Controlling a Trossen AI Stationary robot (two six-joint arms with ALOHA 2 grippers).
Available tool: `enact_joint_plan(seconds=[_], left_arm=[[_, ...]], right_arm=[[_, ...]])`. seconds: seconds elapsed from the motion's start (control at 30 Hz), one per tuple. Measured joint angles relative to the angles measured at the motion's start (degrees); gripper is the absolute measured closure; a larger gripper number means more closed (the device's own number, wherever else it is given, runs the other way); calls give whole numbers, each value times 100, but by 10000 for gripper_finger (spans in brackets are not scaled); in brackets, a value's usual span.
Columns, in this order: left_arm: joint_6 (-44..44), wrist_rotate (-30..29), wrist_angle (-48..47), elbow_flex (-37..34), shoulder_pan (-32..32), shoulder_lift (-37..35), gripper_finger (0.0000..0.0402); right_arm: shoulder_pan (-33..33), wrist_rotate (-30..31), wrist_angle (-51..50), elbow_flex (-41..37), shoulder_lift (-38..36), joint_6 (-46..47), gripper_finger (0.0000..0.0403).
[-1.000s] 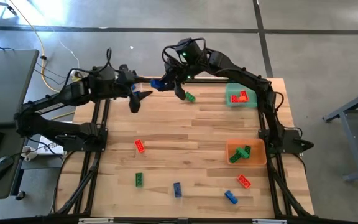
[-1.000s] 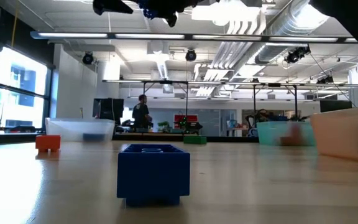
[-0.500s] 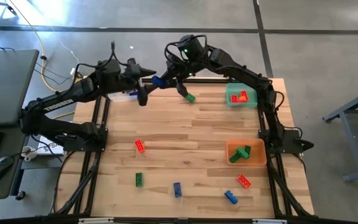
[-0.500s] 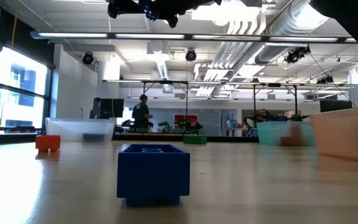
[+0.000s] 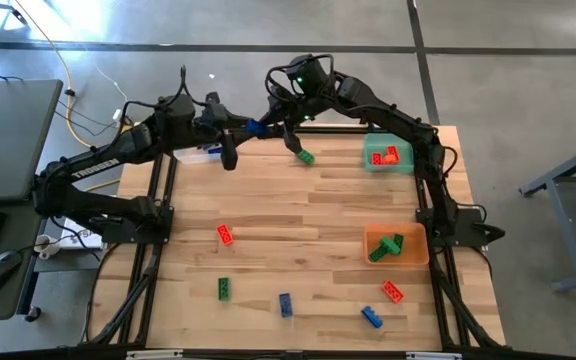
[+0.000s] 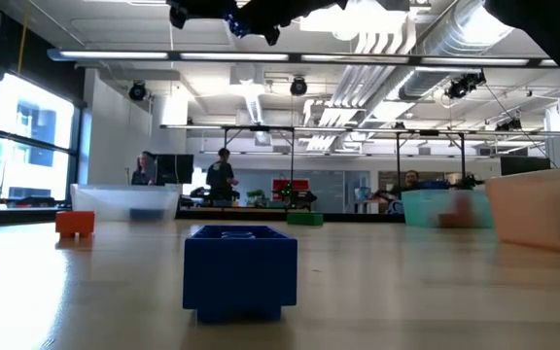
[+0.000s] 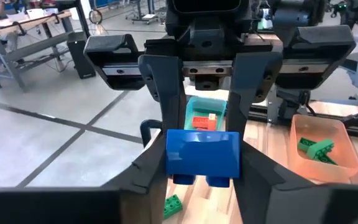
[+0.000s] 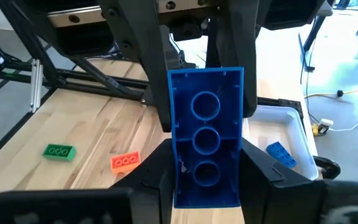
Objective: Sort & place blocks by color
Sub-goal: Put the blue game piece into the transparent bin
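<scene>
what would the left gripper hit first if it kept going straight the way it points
The left gripper meets the blue block at its tip; directly behind, the right gripper holds that block.

held block (image 5: 253,128): blue, in mid-air above the far edge
loose blocks: green (image 5: 306,156) near far edge; red (image 5: 225,234) mid-table; green (image 5: 224,289), blue (image 5: 285,305), blue (image 5: 371,317), red (image 5: 393,292) along near edge

bright overhead lighting; low view's background bins blurred.
</scene>
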Motion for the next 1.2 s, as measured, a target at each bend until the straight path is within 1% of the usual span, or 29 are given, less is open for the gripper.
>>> enact_joint_plan(seconds=[0.07, 0.13, 0.2, 0.33, 0.43, 0.53, 0.63, 0.73, 0.83, 0.93, 1.2], left_arm=[[41, 3, -14, 0, 2, -2, 289], [170, 25, -37, 0, 2, -2, 289], [348, -24, -76, 0, 2, -2, 289], [675, -325, -411, 0, 21, -2, 289], [804, -509, -779, 0, 112, -2, 289], [832, -538, -1194, 0, 345, -2, 289], [830, -707, -1530, 0, 633, 33, 289], [799, -926, -1806, 0, 958, 156, 289], [677, -974, -2009, 0, 1286, 359, 289], [534, -987, -2198, 0, 1555, 622, 289], [416, -952, -2267, -2, 2190, 1364, 289]], right_arm=[[0, 14, -3, 0, 0, 0, 297], [4, 59, -1, 0, 0, 51, 272], [10, 183, -11, 0, 0, 210, 238], [31, 799, -64, -2, 0, 596, 181], [31, 1138, -197, -2, 0, 860, 160], [11, 1340, -312, -2, 0, 1085, 156], [13, 1712, -465, -2, 0, 1252, 155], [13, 2060, -696, -2, 0, 1398, 155], [13, 2299, -1001, -2, 0, 1548, 154], [15, 2393, -1291, -4, 0, 1763, 154], [133, 2503, -2124, -4, 0, 2482, 153]])
